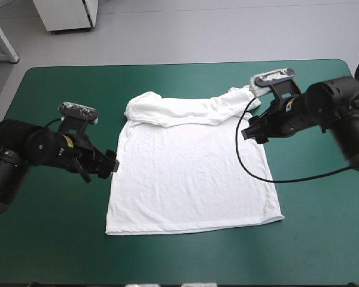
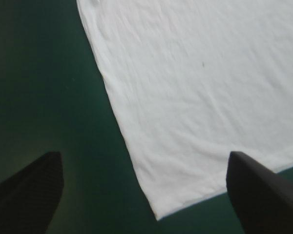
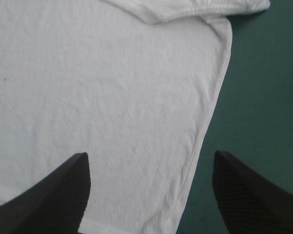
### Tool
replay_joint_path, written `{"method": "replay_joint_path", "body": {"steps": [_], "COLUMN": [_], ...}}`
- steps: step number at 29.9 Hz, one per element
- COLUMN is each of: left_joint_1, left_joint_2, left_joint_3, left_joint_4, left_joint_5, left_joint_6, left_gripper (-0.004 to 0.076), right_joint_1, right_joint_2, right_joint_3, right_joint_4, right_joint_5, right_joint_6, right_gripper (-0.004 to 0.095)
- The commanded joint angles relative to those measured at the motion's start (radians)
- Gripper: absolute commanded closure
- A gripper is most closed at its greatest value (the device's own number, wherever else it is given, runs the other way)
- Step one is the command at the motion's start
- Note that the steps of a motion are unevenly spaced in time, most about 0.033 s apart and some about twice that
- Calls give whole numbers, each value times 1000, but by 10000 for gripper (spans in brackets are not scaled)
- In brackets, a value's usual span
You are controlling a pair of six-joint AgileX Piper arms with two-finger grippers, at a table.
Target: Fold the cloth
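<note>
I reckon the T-shirt (image 1: 191,179) lies flat, only its top folded over, main folds undone, left gripper (image 1: 111,162) and right gripper (image 1: 247,132) both spread apart, empty.

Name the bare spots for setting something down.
Free: teal-green cover between the T-shirt and the near edge, and the far left corner. Crowded: its sides, by the left tool and right tool.

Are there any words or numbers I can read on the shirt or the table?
None can be read. The white short-sleeved T-shirt is plain, with only a tiny dark speck on it, and the teal-green table cover bears no writing.
</note>
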Motion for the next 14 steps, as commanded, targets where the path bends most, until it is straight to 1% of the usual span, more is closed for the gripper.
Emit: {"method": "replay_joint_path", "body": {"steps": [1, 8, 10, 12, 14], "left_joint_1": [-27, -29, -29, -29, -29], "left_joint_2": [-23, -23, -23, -23, -23], "left_joint_3": [94, 314, 361, 393, 417], "left_joint_4": [-8, -2, 7, -2, -25], "left_joint_5": [41, 37, 18, -35, -65], "left_joint_6": [-36, -94, -99, -103, -103], "left_gripper": [71, 71, 71, 71, 83], "right_joint_1": [19, 19, 19, 19, 19], "right_joint_2": [-80, -161, -169, -169, -169], "right_joint_3": [65, 246, 291, 324, 343], "right_joint_4": [-35, -35, -38, -42, -42], "right_joint_5": [0, 0, 0, 0, 0], "right_joint_6": [40, 40, 36, 36, 36], "right_gripper": [250, 250, 250, 250, 250]}}
